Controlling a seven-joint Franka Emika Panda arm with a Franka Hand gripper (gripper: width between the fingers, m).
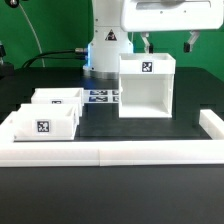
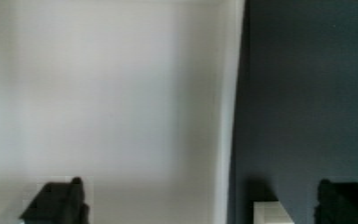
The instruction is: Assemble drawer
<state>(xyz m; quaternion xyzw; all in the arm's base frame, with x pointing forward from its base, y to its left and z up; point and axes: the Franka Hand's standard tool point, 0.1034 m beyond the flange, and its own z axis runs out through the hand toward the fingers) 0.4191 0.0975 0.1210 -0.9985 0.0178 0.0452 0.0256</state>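
Chief hazard: landing a fingertip on the upper rim of the box shell (image 1: 147, 92) during descent, rather than straddling its side wall cleanly. Probable cause: misalignment, with the shell's edge off-centre between the fingertips (image 2: 55, 200) in the wrist view. Could also shove or tip the shell, tall and loose on the dark surface (image 1: 110, 128), toward the marker board (image 1: 100, 97) just beside it. Further risk after closing: a shallow pinch on thin, smooth plastic, prone to slipping or twisting under the shell's weight once lifted. Worth centring over the wall before lowering.

End effector (image 1: 168, 42): released, fingers spread wide, nothing held. Hovers just above the shell, over its edge on the exterior view's right, one finger above the tagged upper side, the other beyond the side wall, over bare surface. No contact visible. Upper side closed or open: impossible to tell from either view; likewise the gap below the fingertips, with the wrist view too close and blurred.

Shell itself: upright, toward the back of the surface, directly below the end effector. Front tray (image 1: 43, 125) and rear tray (image 1: 60, 99): well apart from it, at the exterior view's left, close together near the white border wall (image 1: 120, 153).
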